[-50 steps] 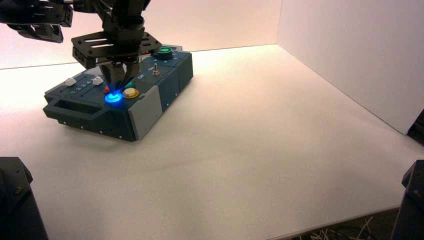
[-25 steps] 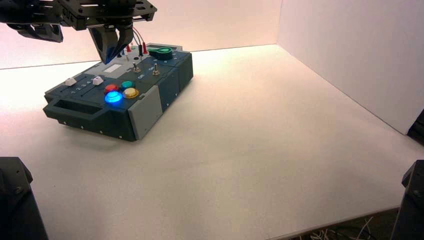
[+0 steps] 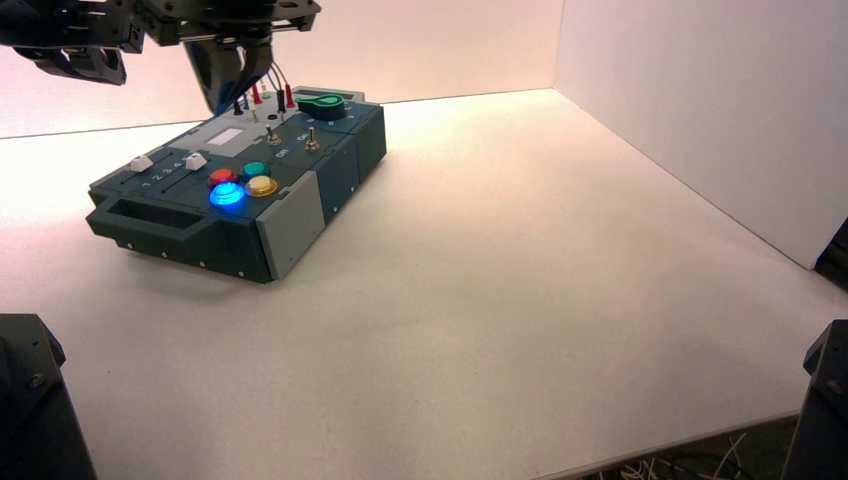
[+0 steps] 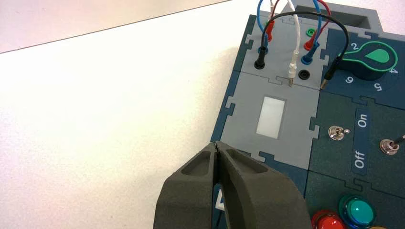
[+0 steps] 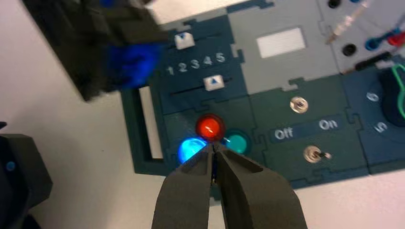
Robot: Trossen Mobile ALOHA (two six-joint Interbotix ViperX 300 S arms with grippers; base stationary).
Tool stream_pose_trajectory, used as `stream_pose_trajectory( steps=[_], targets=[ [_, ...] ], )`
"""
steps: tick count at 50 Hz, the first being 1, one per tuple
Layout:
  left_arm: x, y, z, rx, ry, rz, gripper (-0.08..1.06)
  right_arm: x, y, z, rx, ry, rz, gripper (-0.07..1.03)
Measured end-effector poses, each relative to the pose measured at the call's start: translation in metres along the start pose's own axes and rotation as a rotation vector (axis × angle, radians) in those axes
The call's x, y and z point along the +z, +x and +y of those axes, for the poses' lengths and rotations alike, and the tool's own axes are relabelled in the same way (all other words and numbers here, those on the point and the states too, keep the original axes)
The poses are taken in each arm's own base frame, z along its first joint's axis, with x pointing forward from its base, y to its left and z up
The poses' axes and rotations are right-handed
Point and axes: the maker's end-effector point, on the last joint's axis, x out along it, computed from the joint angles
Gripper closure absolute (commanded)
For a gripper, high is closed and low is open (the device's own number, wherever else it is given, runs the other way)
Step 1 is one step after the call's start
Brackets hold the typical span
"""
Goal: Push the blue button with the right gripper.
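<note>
Glowing bright blue, the blue button sits on top of the box, near the box's front edge, and the box stands at about 10 o'clock on the white table. Seen from up high, the red button is just beside the blue one at 12 o'clock, the teal button is at 1 o'clock and the yellow button is at 2 o'clock. The right gripper hangs in the air at 12 o'clock from the blue button, well above the box and not touching it. Its tip points down over the front part of the box, close to the buttons. Its two fingers are pressed together with nothing between them. From its own camera the pointed tip lines up between the blue and teal buttons. The left gripper is up in the air at about 10 o'clock from the box, and its fingers are pressed together too, with nothing in them. From its camera the tip is over the box's edge beside the grey panel. Two white sliders sit at 10 o'clock from the buttons, two small switches at 1 o'clock, and a green knob is at the back of the box
</note>
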Motion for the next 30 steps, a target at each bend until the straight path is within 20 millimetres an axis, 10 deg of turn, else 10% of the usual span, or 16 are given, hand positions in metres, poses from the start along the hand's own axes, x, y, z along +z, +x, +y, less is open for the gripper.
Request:
stream_pose_trajectory(
  steps=[30],
  targets=[
    [0.000, 0.001, 0.000, 0.001, -0.009, -0.001, 1.01, 0.000, -0.008, -0.028, -0.031, 0.048, -0.035, 0.99]
  ],
)
